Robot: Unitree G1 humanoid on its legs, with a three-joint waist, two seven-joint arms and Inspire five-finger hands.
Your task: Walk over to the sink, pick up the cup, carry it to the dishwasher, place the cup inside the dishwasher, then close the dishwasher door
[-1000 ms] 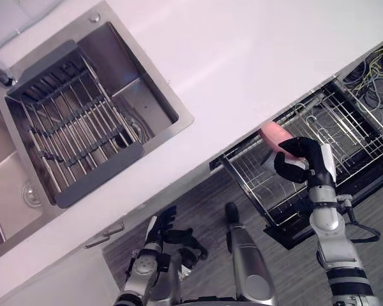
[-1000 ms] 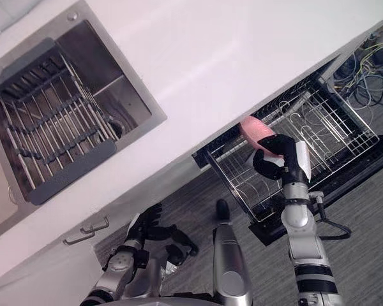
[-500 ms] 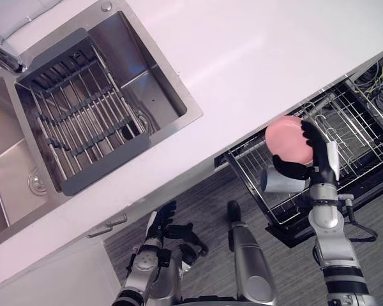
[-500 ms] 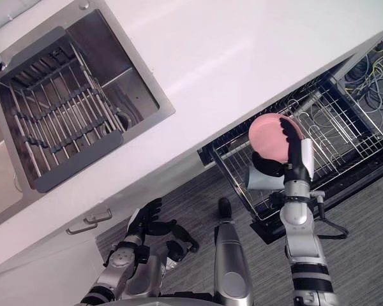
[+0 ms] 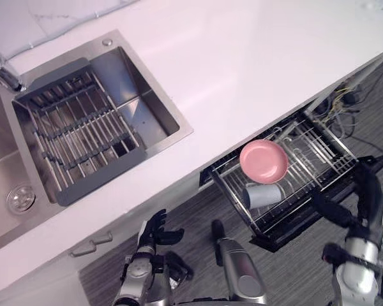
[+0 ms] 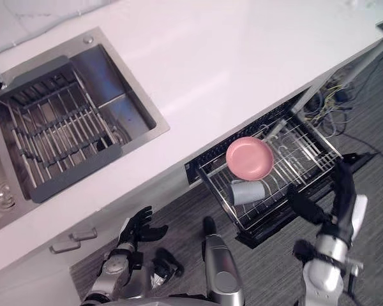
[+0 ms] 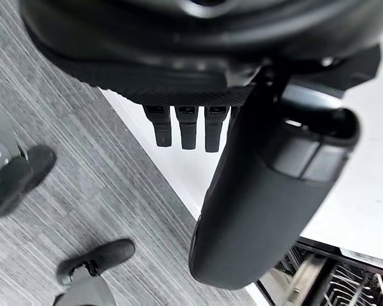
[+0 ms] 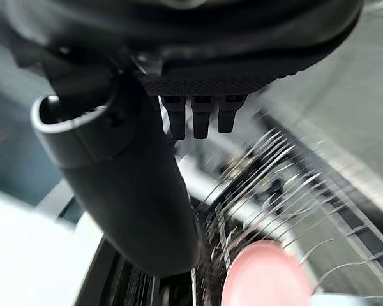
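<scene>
A pale grey cup (image 5: 263,194) lies on its side in the pulled-out dishwasher rack (image 5: 325,150), its mouth toward the left side. A pink round dish (image 5: 263,160) rests in the rack just behind it, also seen in the right wrist view (image 8: 268,277). My right hand (image 5: 369,194) hangs to the right of the rack over the floor, apart from the cup, its fingers straight and holding nothing. My left hand (image 5: 154,233) is low by the cabinet front, fingers relaxed and empty.
The dishwasher door (image 5: 284,239) lies open under the rack. A white countertop (image 5: 242,64) runs above, with a steel sink (image 5: 147,108) holding a grey draining rack (image 5: 76,134) and a faucet (image 5: 3,73). Loose cables (image 5: 338,102) lie behind the dishwasher.
My right hand has let go of the pink dish and drawn back to the right and up. The dish and cup now rest in the rack. The camera has shifted.
</scene>
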